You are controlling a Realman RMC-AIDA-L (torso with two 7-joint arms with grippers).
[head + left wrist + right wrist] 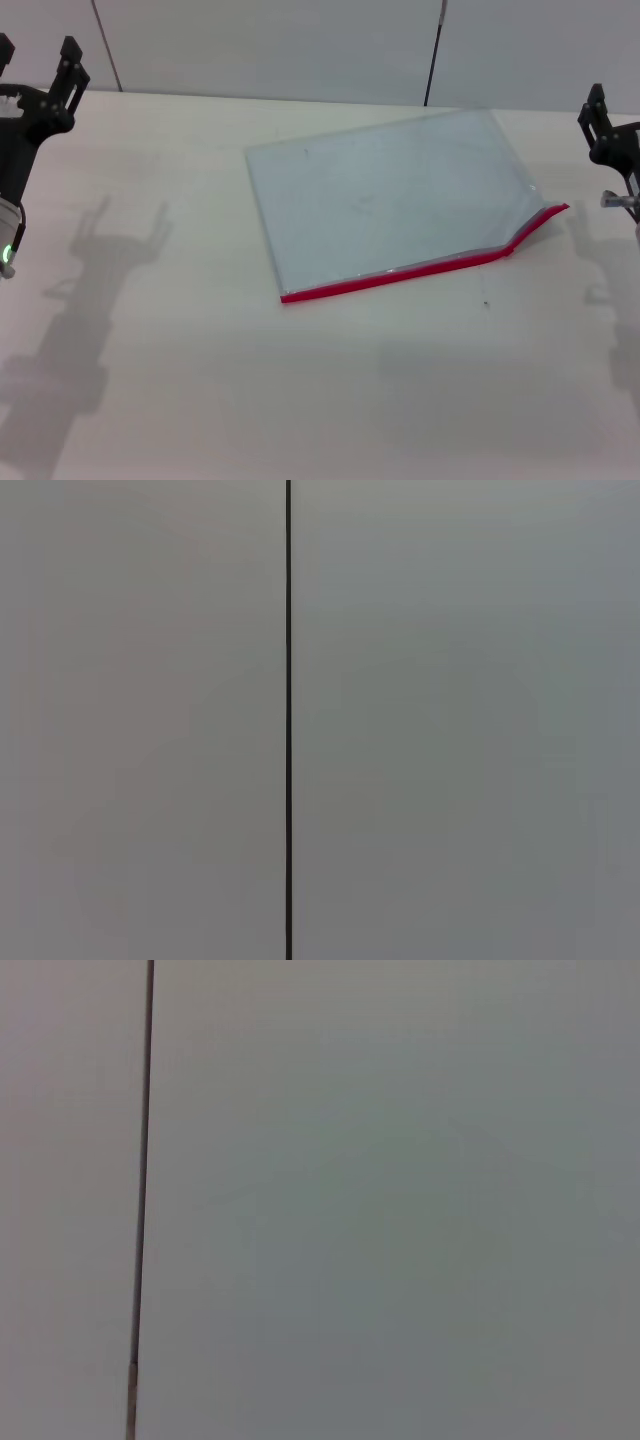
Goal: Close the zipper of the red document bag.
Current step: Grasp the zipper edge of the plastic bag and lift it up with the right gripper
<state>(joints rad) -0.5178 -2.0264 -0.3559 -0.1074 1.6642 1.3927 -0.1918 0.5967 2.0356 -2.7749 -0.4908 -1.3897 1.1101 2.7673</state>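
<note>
- The table (300,400) is bare nearest the camera; the red document bag (390,195) lies flat mid-table.
- Its zipper (400,272) edges the near side, kinked upward at the right end.
- Left gripper (35,75) and right gripper (605,120) hover at the 2 sides, well apart from the bag; their fingers are apart.
- Judged: nothing begun; next, reach the zipper.

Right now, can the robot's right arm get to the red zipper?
Probably yes. The right tool hangs at the table's right edge, close to the zipper's raised end, with bare table between them. The left tool is parked far off on the left.
</note>
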